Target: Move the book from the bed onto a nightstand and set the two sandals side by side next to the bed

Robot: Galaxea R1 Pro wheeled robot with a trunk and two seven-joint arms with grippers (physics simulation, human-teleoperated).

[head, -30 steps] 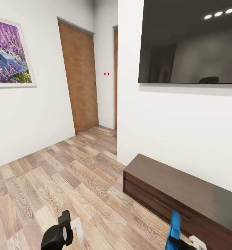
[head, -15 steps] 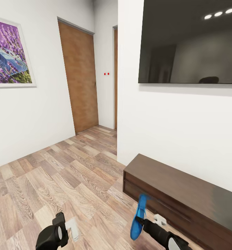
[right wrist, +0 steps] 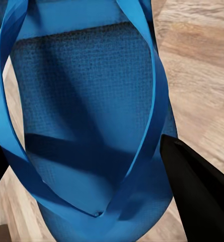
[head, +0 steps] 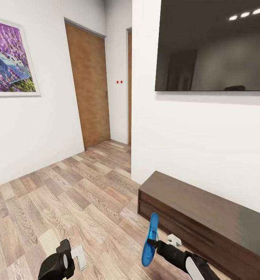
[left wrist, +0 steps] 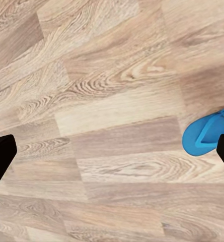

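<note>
- The right hand (head: 155, 244) is clenched on one blue sandal (head: 149, 240), holding it on edge above the wood-plank floor (head: 67, 198), beside the long dark cabinet (head: 208, 217).
- The left hand (head: 73, 258) hangs released, grasping nothing.
- A second blue sandal (left wrist: 210, 133) lies on the floor.

Head view of a white-walled room with a wood-plank floor (head: 67, 194), a brown door (head: 89, 85), a framed lavender picture (head: 9, 58) at left and a dark wall-mounted screen (head: 211, 46) above a long low dark cabinet (head: 208, 217). The right gripper (head: 155, 244), low in the frame, clasps a blue sandal (head: 149, 241) held on edge, just in front of the cabinet. The left gripper (head: 77, 256) hangs over the floor, well apart from the sandal; its jaws are wide open.
</note>
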